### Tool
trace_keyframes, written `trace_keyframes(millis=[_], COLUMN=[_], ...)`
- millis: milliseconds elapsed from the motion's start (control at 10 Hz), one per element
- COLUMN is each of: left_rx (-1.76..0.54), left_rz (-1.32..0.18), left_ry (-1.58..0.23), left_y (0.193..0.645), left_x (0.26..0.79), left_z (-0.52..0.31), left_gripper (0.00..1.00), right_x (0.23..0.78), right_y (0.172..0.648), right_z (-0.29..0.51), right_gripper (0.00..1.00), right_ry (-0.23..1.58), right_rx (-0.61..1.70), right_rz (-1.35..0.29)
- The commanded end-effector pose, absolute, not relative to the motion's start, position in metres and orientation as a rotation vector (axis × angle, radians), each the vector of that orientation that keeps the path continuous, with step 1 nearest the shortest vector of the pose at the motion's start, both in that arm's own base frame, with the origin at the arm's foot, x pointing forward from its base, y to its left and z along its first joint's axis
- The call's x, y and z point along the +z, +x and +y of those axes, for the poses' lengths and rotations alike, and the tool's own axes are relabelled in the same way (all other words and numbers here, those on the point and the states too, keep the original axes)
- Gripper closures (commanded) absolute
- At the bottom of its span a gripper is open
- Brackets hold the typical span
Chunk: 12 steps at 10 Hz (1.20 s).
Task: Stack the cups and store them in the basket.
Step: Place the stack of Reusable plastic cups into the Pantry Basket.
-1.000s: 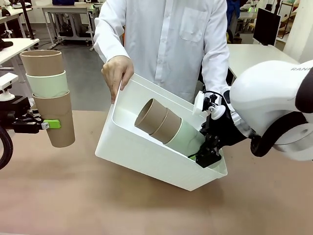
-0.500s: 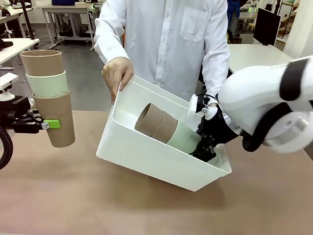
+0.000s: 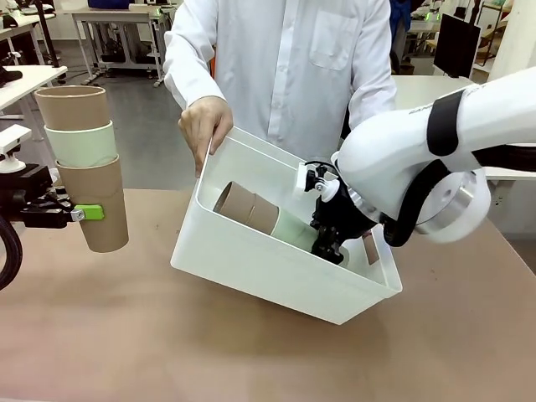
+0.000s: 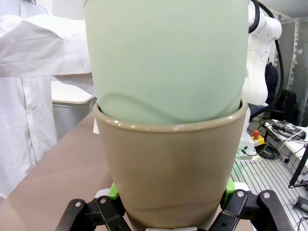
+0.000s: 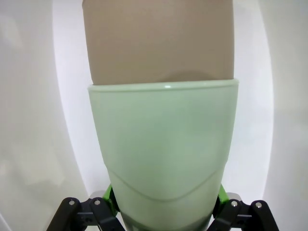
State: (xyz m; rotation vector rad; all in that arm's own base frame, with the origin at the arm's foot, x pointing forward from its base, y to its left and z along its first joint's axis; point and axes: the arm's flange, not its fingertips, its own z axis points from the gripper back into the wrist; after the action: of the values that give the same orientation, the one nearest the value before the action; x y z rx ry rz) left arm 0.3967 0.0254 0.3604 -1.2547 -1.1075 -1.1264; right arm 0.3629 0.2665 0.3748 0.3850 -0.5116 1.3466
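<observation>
Brown cups [image 3: 243, 208] nest in the mint cup [image 5: 163, 144] clamped by the right claw [image 3: 328, 249], whose arm dips into the tilted white basket [image 3: 276, 280].

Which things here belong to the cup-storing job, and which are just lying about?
Job: left cup stack, right cup stack, basket, robot's left hand, robot's right hand, person's hand on the basket rim.
Lying about: monitor, far table, red stop button.
</observation>
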Motion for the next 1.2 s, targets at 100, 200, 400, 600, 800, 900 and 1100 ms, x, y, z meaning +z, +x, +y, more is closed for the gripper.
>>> trace_keyframes(millis=[100,200,400,600,800,900,1100], left_rx=[-1.126,-1.126,-1.126,-1.126,-1.126,-1.126,-1.126], left_rz=[-1.117,-1.117,-1.117,-1.117,-1.117,-1.117,-1.117], left_ry=[-1.264,-1.264,-1.264,-1.264,-1.264,-1.264,-1.264], left_y=[0.396,0.396,0.396,0.396,0.396,0.396,0.396], left_x=[0.365,0.365,0.365,0.365,0.365,0.365,0.365], left_z=[0.025,0.025,0.025,0.025,0.025,0.025,0.025], left_gripper=[0.14,0.14,0.14,0.14,0.14,0.14,0.14], right_x=[0.378,0.377,0.375,0.376,0.381,0.389,0.413], right_y=[0.357,0.351,0.347,0.348,0.346,0.344,0.344], right_z=[0.275,0.274,0.272,0.271,0.266,0.26,0.236], right_gripper=[0.17,0.17,0.17,0.17,0.0,0.0,0.0], right_ry=[0.389,0.391,0.386,0.382,0.378,0.382,0.397], right_rx=[1.346,1.351,1.343,1.329,1.34,1.326,1.304], right_rz=[-0.474,-0.467,-0.462,-0.466,-0.466,-0.469,-0.474])
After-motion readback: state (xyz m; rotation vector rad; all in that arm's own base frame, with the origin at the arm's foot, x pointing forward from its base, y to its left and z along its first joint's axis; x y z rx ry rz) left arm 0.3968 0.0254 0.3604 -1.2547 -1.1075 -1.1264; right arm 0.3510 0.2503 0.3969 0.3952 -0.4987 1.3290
